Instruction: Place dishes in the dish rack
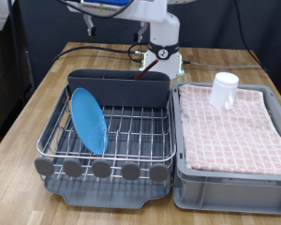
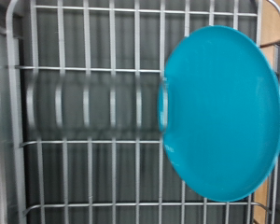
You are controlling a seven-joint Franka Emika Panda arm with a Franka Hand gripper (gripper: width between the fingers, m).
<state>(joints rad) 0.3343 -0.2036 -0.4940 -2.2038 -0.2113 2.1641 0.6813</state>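
Your plate [image 1: 88, 119] already stands on edge in the rack [image 1: 131, 141], leaning among the wires on the side toward the exterior view's left, and the wrist view shows it [image 2: 219, 112] tilted over the grid [image 2: 84, 112] with nothing gripping it. The cup [image 1: 225, 89] sits on the cloth-lined bin [image 1: 234, 173] beside the rack, toward the desk's [image 1: 47, 94] far right corner in the exterior view. A reddish handle, likely the spoon [image 1: 148, 62], sticks up out of the cutlery compartment [image 1: 119, 86], under the arm. The end effector [image 1: 115, 33] hangs there, behind the rack toward the desk's far edge; its fingers stand wide open and do not hold the spoon. The risk, as I judge it: the plate leans with little support, so a bump to the rack could tip it flat. The light cup on soft cloth could topple if nudged.
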